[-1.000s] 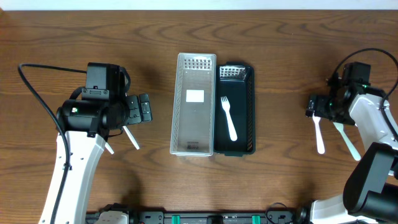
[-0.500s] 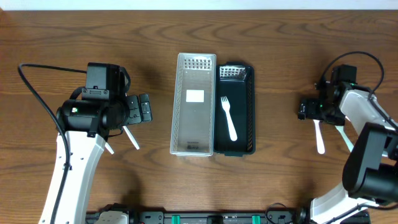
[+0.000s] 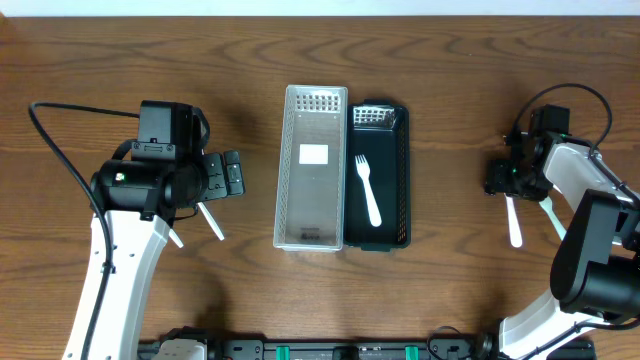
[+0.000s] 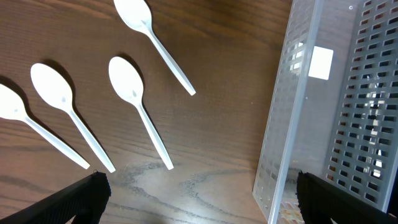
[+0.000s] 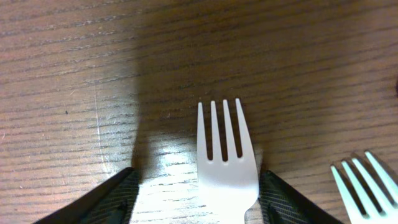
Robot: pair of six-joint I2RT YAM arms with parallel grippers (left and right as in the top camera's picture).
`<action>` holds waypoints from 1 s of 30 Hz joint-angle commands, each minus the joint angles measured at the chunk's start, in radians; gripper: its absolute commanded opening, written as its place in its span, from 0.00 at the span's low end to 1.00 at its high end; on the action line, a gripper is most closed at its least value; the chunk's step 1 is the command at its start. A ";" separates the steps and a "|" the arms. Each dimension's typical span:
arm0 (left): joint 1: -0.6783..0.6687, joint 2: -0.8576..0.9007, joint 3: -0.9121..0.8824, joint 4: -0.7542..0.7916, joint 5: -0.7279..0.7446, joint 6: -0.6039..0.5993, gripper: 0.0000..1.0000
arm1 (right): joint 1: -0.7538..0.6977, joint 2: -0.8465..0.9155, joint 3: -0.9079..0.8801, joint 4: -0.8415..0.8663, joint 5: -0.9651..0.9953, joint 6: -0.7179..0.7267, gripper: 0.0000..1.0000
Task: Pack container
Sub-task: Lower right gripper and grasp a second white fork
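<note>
A black container (image 3: pixel 400 150) holds one white fork (image 3: pixel 367 192), and a clear perforated container (image 3: pixel 292 170) stands against its left side. My right gripper (image 5: pixel 199 198) is open and low on the table, its fingers on either side of a white fork's head (image 5: pixel 225 163). That fork's handle (image 3: pixel 514 226) shows in the overhead view below the gripper (image 3: pixel 503 178). A second fork (image 5: pixel 364 186) lies to the right. My left gripper (image 4: pixel 202 198) is open and empty above several white spoons (image 4: pixel 138 102), with the clear container (image 4: pixel 292 130) to its right.
In the overhead view the spoon handles (image 3: pixel 211 222) stick out below the left gripper (image 3: pixel 230 175). The second fork (image 3: pixel 561 224) lies near the table's right edge. The left arm's cable (image 3: pixel 60 150) loops at the far left.
My right gripper has shifted left and settled down over the fork's head. The left arm, the containers and the packed fork have not moved.
</note>
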 commanded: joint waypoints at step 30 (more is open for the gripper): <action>0.004 0.001 0.007 -0.003 -0.012 0.006 0.98 | 0.006 0.016 -0.005 0.027 0.004 0.006 0.40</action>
